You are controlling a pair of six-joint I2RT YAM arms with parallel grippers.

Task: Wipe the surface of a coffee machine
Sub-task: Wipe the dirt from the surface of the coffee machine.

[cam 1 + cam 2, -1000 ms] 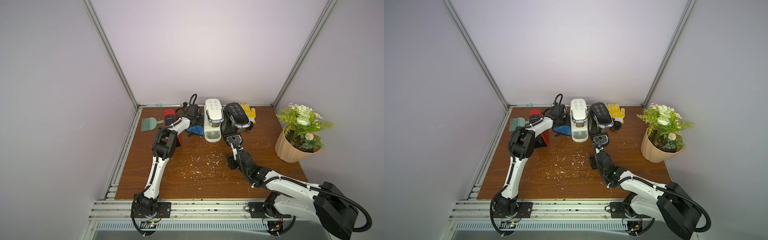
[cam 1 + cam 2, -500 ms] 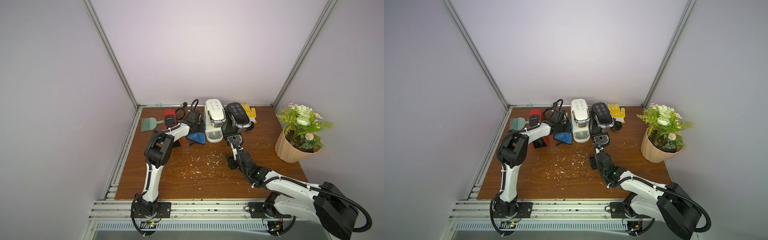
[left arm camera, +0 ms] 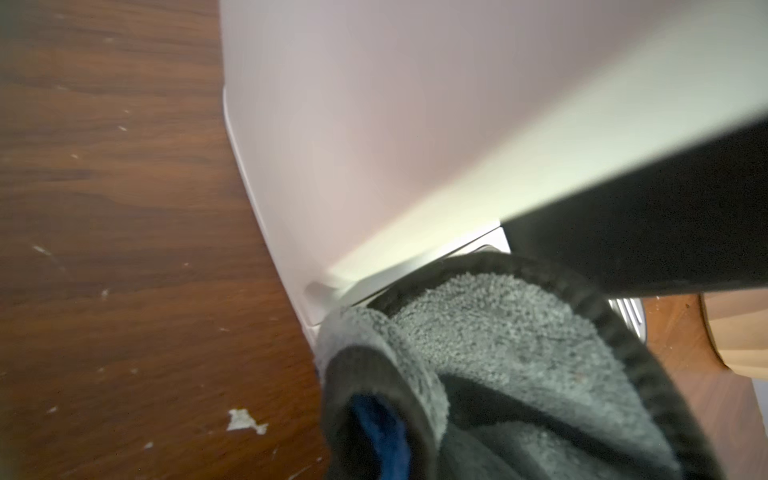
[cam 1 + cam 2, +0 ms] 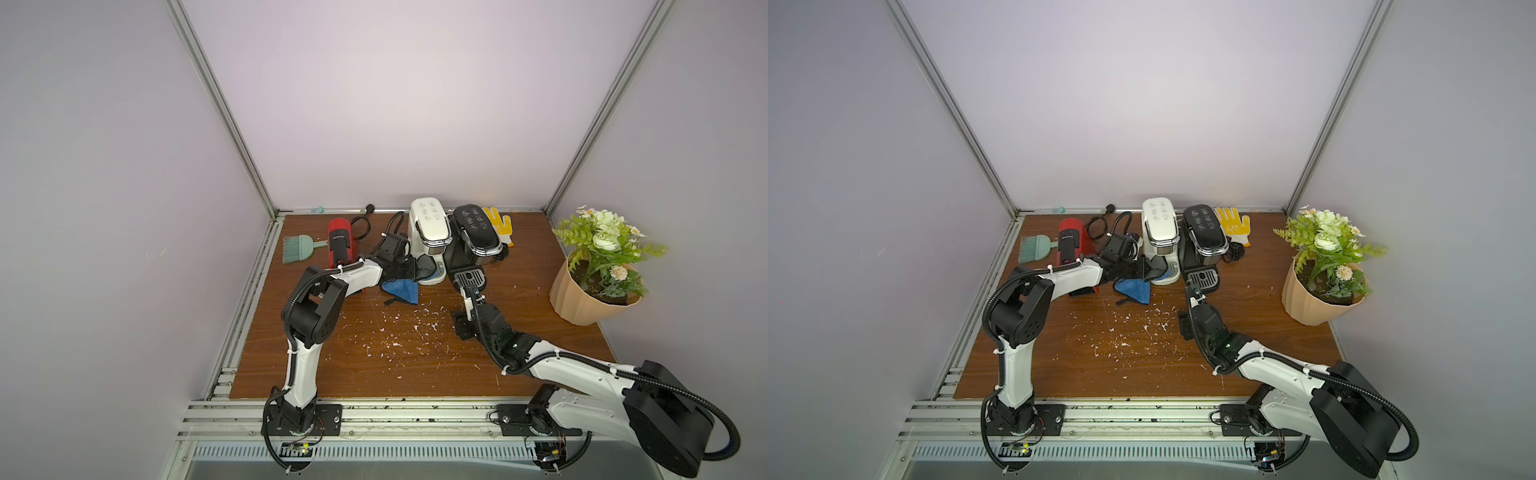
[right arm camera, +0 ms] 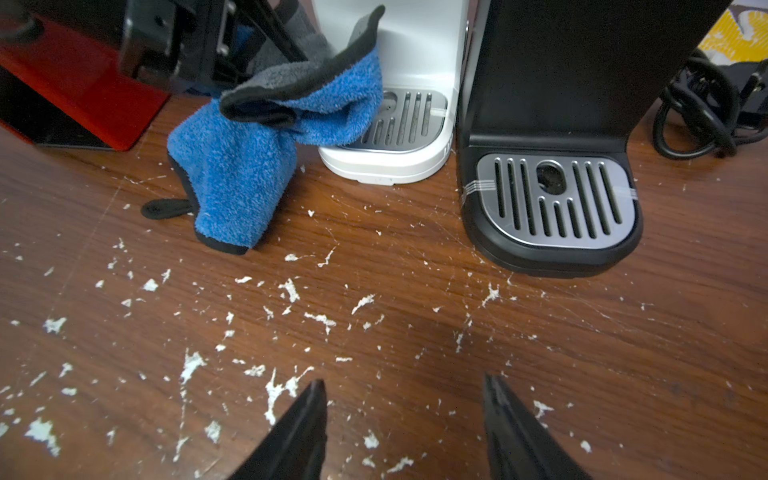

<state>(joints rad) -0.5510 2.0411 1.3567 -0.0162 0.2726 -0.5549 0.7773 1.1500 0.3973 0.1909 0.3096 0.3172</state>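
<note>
A white coffee machine [image 4: 430, 226] [image 4: 1160, 226] stands at the back of the table, between a red one [image 4: 338, 241] and a black one [image 4: 476, 232]. My left gripper [image 4: 415, 270] [image 4: 1146, 268] is shut on a blue and grey cloth [image 4: 401, 289] [image 5: 245, 166]. It holds the cloth against the white machine's base by the drip tray [image 5: 399, 120], and one end of the cloth hangs down to the table. In the left wrist view the cloth [image 3: 498, 332] hides the jaws. My right gripper [image 5: 405, 384] [image 4: 468, 291] is open and empty, low over the table in front of the black machine [image 5: 561, 62].
White crumbs [image 4: 395, 328] litter the wooden table's middle. A potted plant [image 4: 582, 299] stands at the right. A green brush [image 4: 297, 247] lies at the back left and a yellow glove [image 4: 498, 222] behind the black machine. Black cables [image 4: 361, 228] lie behind the red machine.
My left gripper has carried the cloth from the white machine's left side forward and down to its base, and the elbow has swung outward. The right arm has stayed still.
</note>
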